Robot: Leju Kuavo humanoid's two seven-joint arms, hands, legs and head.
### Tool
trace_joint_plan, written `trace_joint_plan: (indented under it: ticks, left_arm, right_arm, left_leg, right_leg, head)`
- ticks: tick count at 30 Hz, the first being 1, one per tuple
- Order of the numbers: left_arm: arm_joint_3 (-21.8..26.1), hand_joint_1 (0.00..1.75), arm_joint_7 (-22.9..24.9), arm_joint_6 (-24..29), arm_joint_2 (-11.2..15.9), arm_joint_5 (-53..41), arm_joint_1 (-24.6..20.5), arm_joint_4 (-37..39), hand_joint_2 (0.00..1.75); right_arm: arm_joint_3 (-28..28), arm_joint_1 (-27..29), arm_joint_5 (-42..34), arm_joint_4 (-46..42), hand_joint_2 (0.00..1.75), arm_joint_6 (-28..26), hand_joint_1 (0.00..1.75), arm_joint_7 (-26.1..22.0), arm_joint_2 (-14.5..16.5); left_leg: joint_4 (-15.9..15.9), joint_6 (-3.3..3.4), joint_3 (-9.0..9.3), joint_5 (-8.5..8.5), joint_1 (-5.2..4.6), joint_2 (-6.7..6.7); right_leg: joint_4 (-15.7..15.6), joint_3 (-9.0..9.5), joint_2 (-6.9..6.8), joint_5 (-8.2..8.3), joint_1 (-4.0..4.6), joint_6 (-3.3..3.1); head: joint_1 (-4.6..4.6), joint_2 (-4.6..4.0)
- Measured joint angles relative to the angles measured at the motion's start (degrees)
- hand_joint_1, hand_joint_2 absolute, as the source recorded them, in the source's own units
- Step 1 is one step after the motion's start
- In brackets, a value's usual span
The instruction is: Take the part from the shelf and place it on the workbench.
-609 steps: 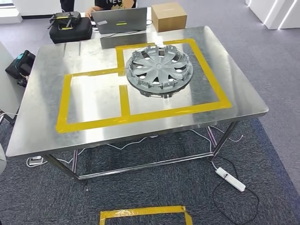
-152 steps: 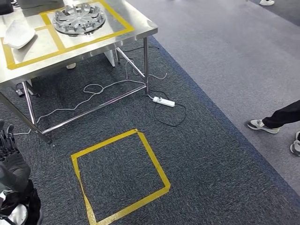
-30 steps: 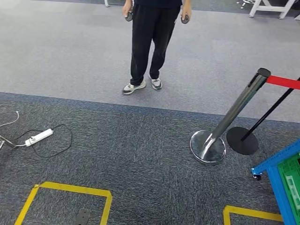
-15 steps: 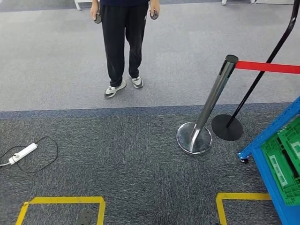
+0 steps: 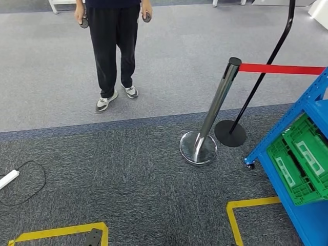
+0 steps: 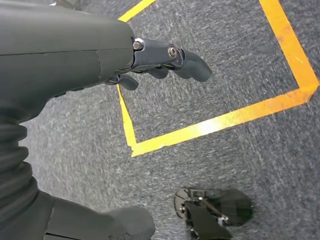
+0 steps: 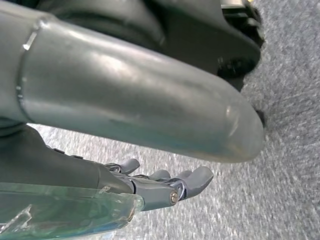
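A blue metal shelf (image 5: 287, 124) comes in at the right edge of the head view, with green plastic crates (image 5: 303, 160) on its low level. What lies in the crates cannot be made out. My left hand (image 6: 166, 59) hangs beside my body above the carpet, fingers stretched out and apart, holding nothing. My right hand (image 7: 168, 186) also hangs low over the carpet, its fingers loosely extended and its thick thumb (image 7: 151, 100) above them, with nothing in it.
A person in dark trousers (image 5: 112, 46) stands ahead on the lighter carpet, a small controller in each hand. A chrome stanchion (image 5: 210, 113) with a red belt (image 5: 280, 68) and a black-based post (image 5: 232, 132) stand left of the shelf. Yellow tape squares (image 5: 238, 215) mark the floor; a power strip (image 5: 7, 179) lies at the left.
The camera has swung right: the person, stanchion and power strip slid left in the picture, and more of the blue shelf and green crates came into view.
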Motion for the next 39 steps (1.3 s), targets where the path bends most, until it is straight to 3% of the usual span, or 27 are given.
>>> trace_joint_plan:
  ticks: [2, 3, 4, 6, 8, 9, 11, 13, 14, 16, 18, 19, 20, 22, 23, 25, 27, 29, 31, 32, 33, 34, 35, 37, 39]
  left_arm:
    - [0.0, 0.0, 0.2, -0.2, 0.0, 0.0, 0.2, 0.0, 1.75]
    - [0.0, 0.0, 0.2, -0.3, 0.0, 0.0, 0.2, 0.0, 1.75]
    - [0.0, 0.0, 0.2, -0.4, 0.0, 0.0, 0.2, 0.0, 1.75]
    - [0.0, 0.0, 0.2, -0.5, 0.0, 0.0, 0.2, 0.0, 1.75]
    - [0.0, 0.0, 0.2, -0.6, 0.0, 0.0, 0.2, 0.0, 1.75]
    - [0.0, 0.0, 0.2, -0.6, 0.0, 0.0, 0.2, 0.0, 1.75]
    - [0.0, 0.0, 0.4, -0.6, -0.1, 0.0, 0.2, 0.0, 1.75]
    - [0.0, 0.0, 0.5, -0.6, -0.1, 0.0, 0.2, 0.0, 1.75]
    - [0.0, 0.0, 0.6, -0.6, -0.1, 0.0, 0.2, 0.0, 1.75]
    - [0.0, 0.0, 0.7, -0.7, -0.1, 0.0, 0.3, 0.1, 1.75]
    - [0.0, 0.0, 0.8, -0.7, -0.1, 0.0, 0.5, 0.1, 1.75]
    - [0.0, 0.0, 0.9, -0.7, -0.1, 0.0, 0.5, 0.1, 1.75]
    - [0.0, 0.0, 0.9, -0.7, -0.1, -0.1, 0.5, 0.1, 1.75]
    - [0.0, 0.0, 0.9, -0.8, -0.1, -0.1, 0.5, 0.1, 1.75]
    - [0.0, 0.0, 0.9, -0.8, -0.1, -0.2, 0.5, 0.1, 1.75]
    - [0.0, 0.0, 1.0, -0.8, -0.1, -0.2, 0.4, 0.1, 1.75]
    - [0.0, 0.0, 1.0, -0.8, -0.1, -0.2, 0.3, 0.1, 1.75]
    - [0.0, 0.0, 1.1, -0.8, -0.1, -0.2, 0.3, 0.1, 1.75]
    - [0.0, 0.0, 1.1, -0.8, -0.1, -0.2, 0.5, 0.1, 1.75]
    - [0.0, 0.0, 1.1, -0.8, -0.1, -0.2, 0.5, 0.1, 1.75]
    - [0.0, 0.0, 1.1, -0.8, -0.1, -0.2, 0.6, 0.1, 1.75]
    - [0.0, 0.0, 1.1, -0.8, 0.0, -0.2, 0.6, 0.1, 1.75]
    - [0.0, 0.0, 1.1, -0.8, 0.0, -0.2, 0.6, 0.1, 1.75]
    - [0.0, 0.0, 1.1, -0.8, -0.1, -0.2, 0.6, 0.1, 1.75]
    - [0.0, 0.0, 1.1, -0.8, -0.1, -0.2, 0.6, 0.1, 1.75]
  right_arm:
    - [0.0, -0.1, -0.1, 0.0, 0.0, 0.1, 0.0, 0.0, 0.0]
    - [0.0, -0.1, -0.1, 0.0, 0.0, 0.0, 0.0, 0.0, 0.0]
    - [0.0, 0.0, -0.1, 0.0, 0.0, -0.1, 0.0, 0.1, 0.0]
    - [0.0, 0.1, 0.1, 0.0, 0.0, -0.6, 0.0, 0.1, 0.0]
    - [0.0, -0.1, 0.2, 0.0, 0.0, -0.9, 0.0, 0.2, 0.0]
    - [0.0, -0.2, 0.2, 0.0, 0.0, -1.0, 0.0, 0.2, 0.0]
    - [0.0, -0.2, 0.3, 0.0, 0.0, -1.0, 0.0, 0.2, 0.0]
    - [0.0, -0.3, 0.3, 0.0, 0.0, -1.0, 0.0, 0.1, 0.0]
    - [0.0, -0.3, 0.3, 0.0, 0.0, -1.0, 0.0, 0.1, 0.0]
    - [0.0, -0.5, 0.3, 0.0, 0.0, -1.0, 0.0, 0.0, 0.0]
    - [0.0, -0.5, 0.3, 0.0, 0.0, -0.9, 0.0, 0.1, 0.0]
    - [0.0, -0.4, 0.3, 0.0, 0.0, -0.9, 0.0, 0.1, 0.0]
    - [0.0, -0.3, 0.3, 0.0, 0.0, -0.8, 0.0, 0.1, 0.0]
    - [0.0, -0.3, 0.2, 0.0, 0.0, -0.8, 0.0, 0.1, 0.0]
    - [0.0, -0.4, 0.2, 0.0, 0.0, -0.8, 0.0, 0.1, 0.0]
    - [0.0, -0.2, 0.2, 0.0, 0.0, -0.8, 0.0, 0.1, 0.0]
    - [0.0, 0.2, 0.2, 0.0, 0.0, -0.8, 0.0, 0.1, 0.0]
    - [0.0, 0.3, 0.2, 0.0, 0.0, -0.8, 0.0, 0.1, 0.0]
    - [0.0, 0.2, 0.2, 0.0, 0.0, -0.8, 0.0, 0.1, 0.0]
    - [0.0, 0.1, 0.2, 0.0, 0.0, -0.8, 0.0, 0.1, 0.1]
    - [0.0, 0.1, 0.2, 0.0, 0.0, -0.8, 0.0, 0.1, 0.1]
    - [0.0, 0.2, 0.2, 0.0, 0.0, -0.8, 0.0, 0.1, 0.1]
    - [0.0, 0.2, 0.2, 0.0, 0.0, -0.8, 0.0, 0.1, 0.1]
    - [0.0, 0.3, 0.2, 0.0, 0.0, -0.8, 0.0, 0.1, 0.1]
    - [0.0, 0.1, 0.2, 0.0, 0.0, -0.8, 0.0, 0.1, 0.1]
  left_leg:
    - [0.0, 0.21, 0.02, -0.08, -0.27, 1.31]
    - [0.0, 0.25, 0.06, -0.13, -0.34, 1.88]
    - [0.0, 0.26, 0.15, -0.2, -0.39, 2.36]
    - [0.0, 0.07, 0.48, -0.43, -0.44, 3.25]
    - [0.2, -0.42, 0.71, -0.75, -0.72, 4.05]
    - [0.2, -0.67, 0.78, -0.83, -0.84, 4.41]
    - [0.1, -1.18, 0.93, -0.87, -0.83, 5.13]
    - [1.2, -1.8, 0.55, -1.99, -0.62, 4.17]
    - [3.4, -2.05, -0.38, -3.4, -0.54, 3.17]
    - [10.6, -2.29, -3.81, -7.02, -0.45, 1.39]
    - [15.9, -2.36, -6.63, -8.38, -0.41, 0.96]
    - [15.8, -2.36, -6.75, -7.43, -0.37, 0.85]
    - [13.4, -2.37, -5.76, -5.55, -0.27, 0.63]
    - [5.7, -2.54, -2.22, -1.68, 0.18, -1.04]
    - [2.7, -2.55, -0.82, -0.67, 0.39, -2.04]
    - [0.1, -2.23, 0.16, -0.37, 0.43, -3.15]
    - [-0.1, -1.39, 0.12, -0.07, 0.31, -2.31]
    - [-0.3, -0.53, 0.19, 0.14, 0.29, -1.21]
    - [-0.3, -0.02, 0.21, 0.07, 0.01, 0.07]
    - [-0.3, 0.1, 0.22, 0.02, -0.17, 0.78]
    - [-0.3, 0.16, 0.25, -0.01, -0.31, 1.43]
    - [-0.3, 0.2, 0.3, -0.06, -0.4, 1.99]
    - [-0.3, 0.19, 0.39, -0.12, -0.44, 2.47]
    - [-0.3, -0.03, 0.69, -0.33, -0.53, 3.31]
    - [-0.2, -0.51, 0.93, -0.54, -0.73, 3.99]
  right_leg:
    - [7.1, -3.2, -0.87, -2.93, -0.01, 0.11]
    - [8.3, -3.63, -0.98, -3.04, -0.01, 0.11]
    - [7.1, -2.83, -1.09, -2.07, -0.01, 0.06]
    - [-0.3, 1.38, -2.39, 1.2, 0.06, -0.13]
    - [-6.6, 4.92, -3.91, 2.92, 0.33, -0.52]
    - [-7.6, 5.49, -4.24, 2.95, 0.5, -0.73]
    - [-7.9, 5.47, -3.26, 3.12, 0.67, -1.33]
    - [-8.2, 5.5, -2.34, 3.44, 0.51, -2.06]
    - [-8.4, 5.53, -1.88, 3.61, 0.35, -2.4]
    - [-8.5, 5.4, -0.9, 3.73, 0.25, -2.75]
    - [-8.5, 5.32, 0.27, 3.77, 0.21, -2.82]
    - [-8.5, 5.33, 0.91, 3.81, 0.15, -2.76]
    - [-8.5, 5.35, 1.54, 3.87, 0.06, -2.65]
    - [-8.3, 5.25, 2.82, 3.98, -0.04, -2.15]
    - [-8.2, 5.06, 3.38, 4.05, -0.03, -1.81]
    - [-8.4, 4.68, 4.31, 4.34, -0.09, -0.95]
    - [-8.7, 4.24, 4.75, 4.61, -0.36, -0.22]
    - [-6.3, 2.84, 2.9, 3.07, -0.28, 0.19]
    - [0.7, -0.35, 0.13, -0.65, -0.11, 0.35]
    - [4.6, -2.14, -0.57, -2.33, -0.1, 0.4]
    - [7.2, -3.24, -0.87, -3.12, -0.11, 0.39]
    - [7.7, -3.27, -1.01, -2.84, -0.1, 0.35]
    - [5.8, -2.07, -1.17, -1.56, -0.09, 0.26]
    - [-2.1, 2.4, -2.47, 1.63, 0.07, 0.0]
    - [-7.4, 5.49, -3.66, 3.03, 0.35, -0.52]
  head:
    - [0.0, 0.0]
    - [0.01, 0.0]
    - [0.01, 0.0]
    - [0.03, 0.0]
    - [-0.04, 0.0]
    - [-0.1, 0.0]
    - [-0.14, 0.0]
    - [-0.26, 0.0]
    - [-0.36, 0.0]
    - [-0.56, 0.0]
    - [-0.59, 0.0]
    - [-0.59, 0.0]
    - [-0.59, 0.0]
    - [-0.63, 0.0]
    - [-0.62, 0.0]
    - [-0.7, 0.0]
    - [-0.77, 0.0]
    - [-0.56, 0.0]
    - [-0.36, 0.0]
    - [-0.35, 0.0]
    - [-0.37, 0.0]
    - [-0.37, 0.0]
    - [-0.35, 0.0]
    - [-0.35, 0.0]
    - [-0.41, 0.0]
